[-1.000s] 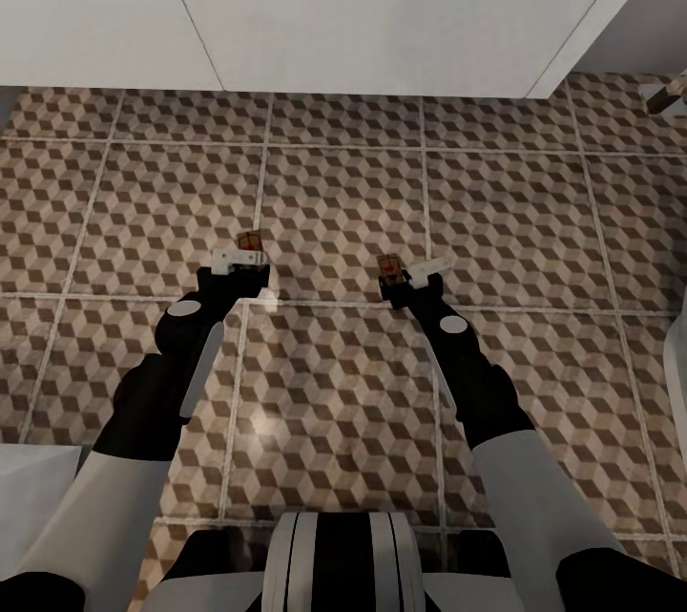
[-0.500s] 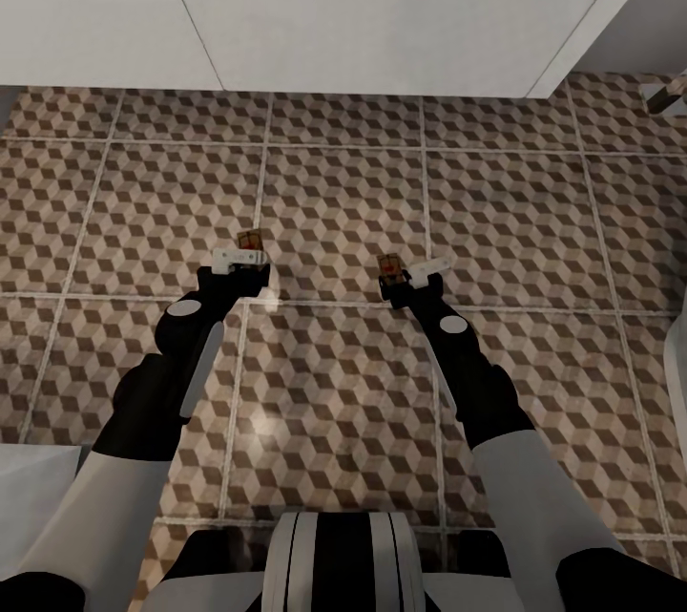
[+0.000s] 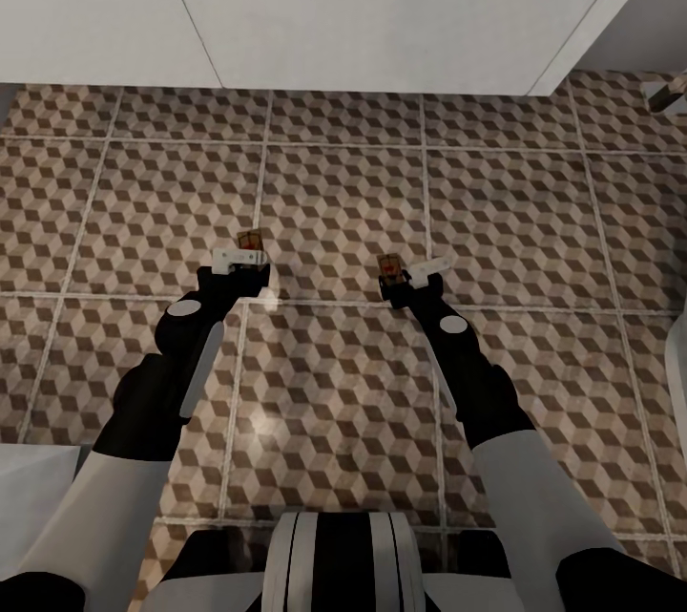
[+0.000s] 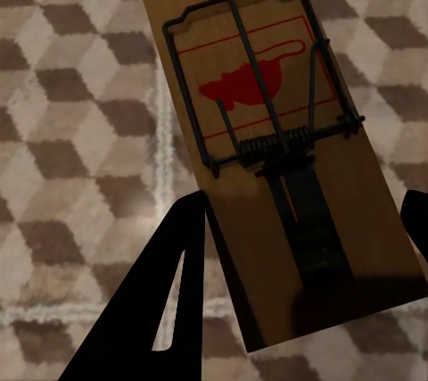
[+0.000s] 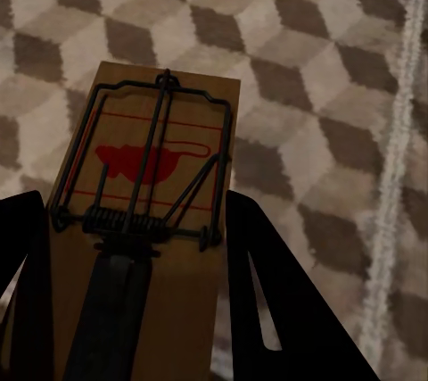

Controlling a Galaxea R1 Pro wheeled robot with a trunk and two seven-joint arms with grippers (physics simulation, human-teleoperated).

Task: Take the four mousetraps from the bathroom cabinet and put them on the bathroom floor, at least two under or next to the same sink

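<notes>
Cube-patterned bathroom floor (image 3: 334,192) fills most of my head view, with a plain white wall or panel along its far edge and no sink that I can identify from here. I have both arms stretched forward and low over the tiles. The left gripper (image 3: 239,261) is clamped on a mousetrap (image 3: 250,240); in the left wrist view that trap (image 4: 276,149) sits between the dark fingers (image 4: 169,301), board tilted, wire and red mouse print facing the camera, tiles beneath it. The right gripper (image 3: 410,273) grasps a second trap (image 3: 388,264), and the right wrist view shows this one (image 5: 147,211) pinched along its long sides by both fingers (image 5: 267,292), a grout line running nearby. Both traps hang near a grout joint in the middle of the floor, well apart from each other; I cannot tell whether either board touches the tiles. I judge this to be the placing step for two traps. Next I would lower each board flat onto the tiles, then let go and lift straight up so neither snags. I would first confirm a sink is close by, since two traps must end beside or under one.
</notes>
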